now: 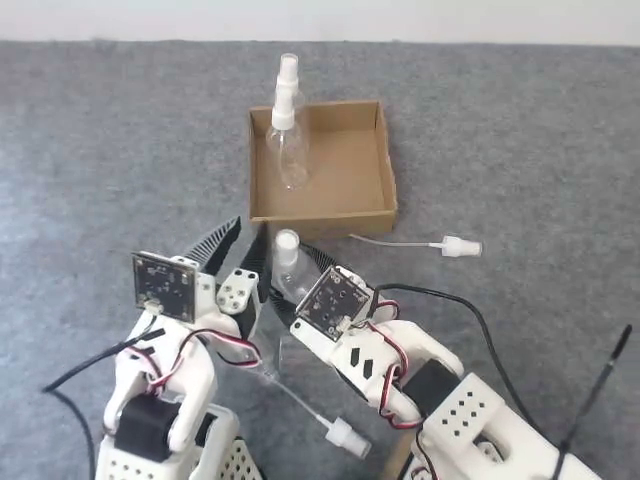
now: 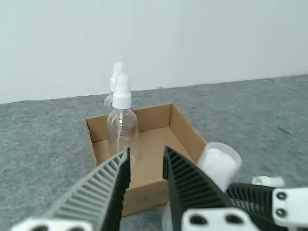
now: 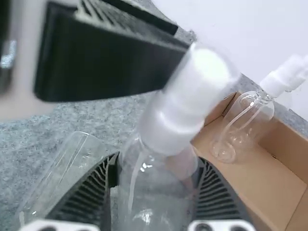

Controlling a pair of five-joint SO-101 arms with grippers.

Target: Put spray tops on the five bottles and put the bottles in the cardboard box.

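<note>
At the high view's lower edge a loose white spray top with thin tube (image 1: 345,436) lies by a bare clear plastic bottle (image 3: 62,161) on its side, both still to be joined. Above them, the right gripper (image 3: 156,173) clamps an upright clear bottle with white top (image 1: 288,262). The left gripper (image 2: 146,161) is beside it, jaws narrowly parted and empty. At upper centre the brown cardboard box (image 1: 320,215) holds seemingly two capped bottles (image 1: 290,150). Its front wall bars the held one. A second loose spray top (image 1: 460,246) lies to the right.

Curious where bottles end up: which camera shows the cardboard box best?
The high view: the cardboard box shows whole, all four walls. In the left wrist view the left pincer covers its front; the right wrist view catches one corner.
</note>
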